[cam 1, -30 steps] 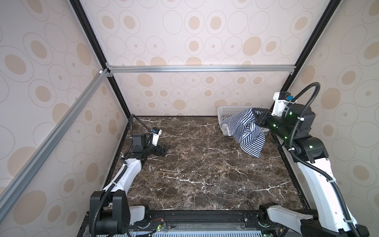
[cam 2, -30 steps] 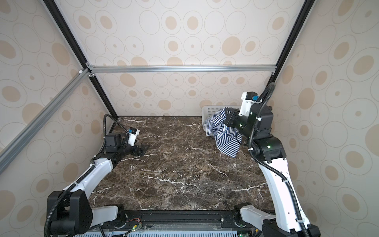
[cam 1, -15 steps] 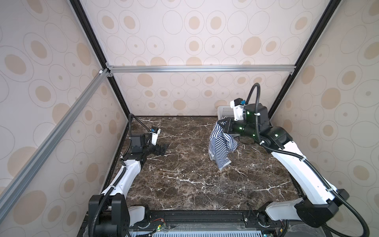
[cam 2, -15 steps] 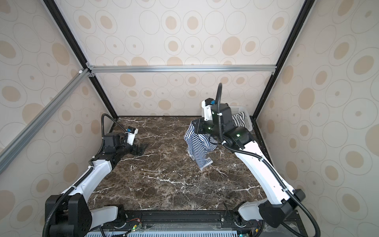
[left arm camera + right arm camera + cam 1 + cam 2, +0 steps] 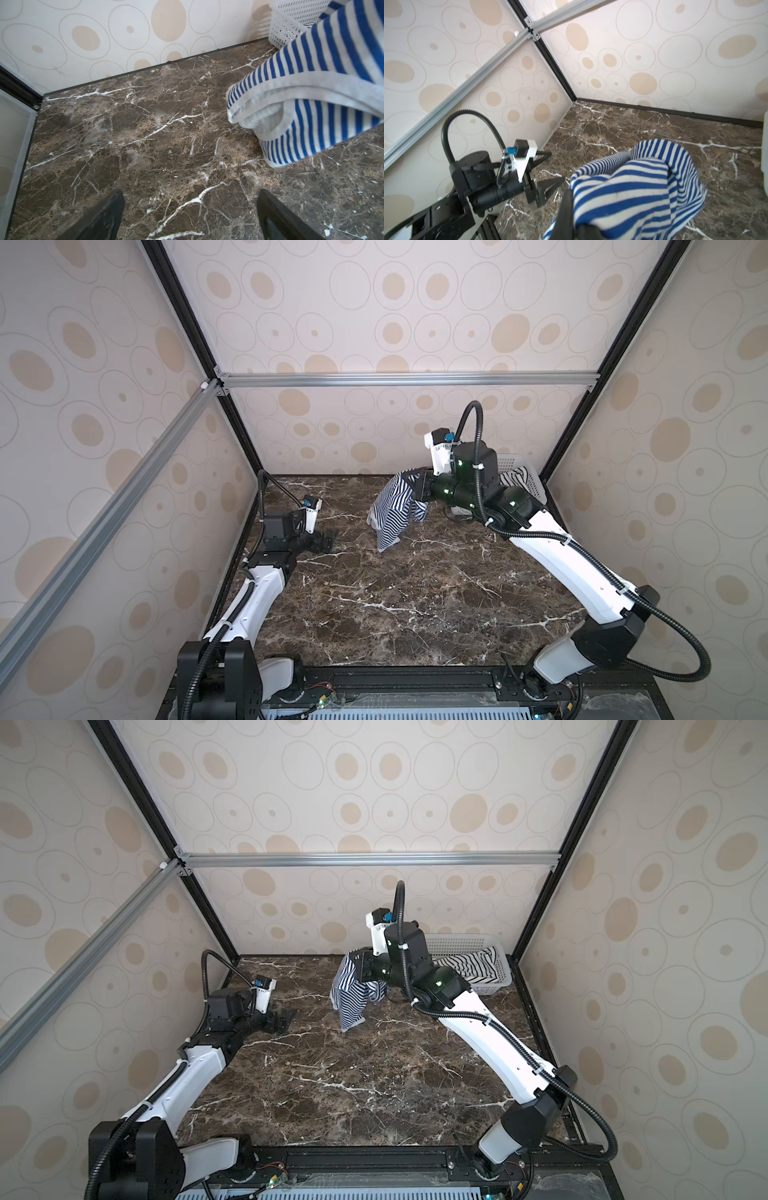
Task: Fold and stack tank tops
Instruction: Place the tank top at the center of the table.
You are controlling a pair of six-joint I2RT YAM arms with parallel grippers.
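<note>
Right gripper (image 5: 417, 488): clamped on a bunched edge of the narrow-striped tank top (image 5: 390, 512), raised so the cloth hangs free, likely to bring it over open table (image 5: 415, 597) for folding.
Cloth position: dangles just below the jaws, lowest tip near the marble.
Left gripper (image 5: 327, 540): spread wide, empty, well apart from it.
Wide-striped tank top (image 5: 469, 965): in the white basket (image 5: 461, 943).

Left arm stretched low along left side, left gripper (image 5: 330, 540) held level, jaws wide apart. Right arm reached far forward, wrist raised, right gripper (image 5: 415, 488) pointing leftward, clamped on dense-striped tank top (image 5: 392, 516).
</note>
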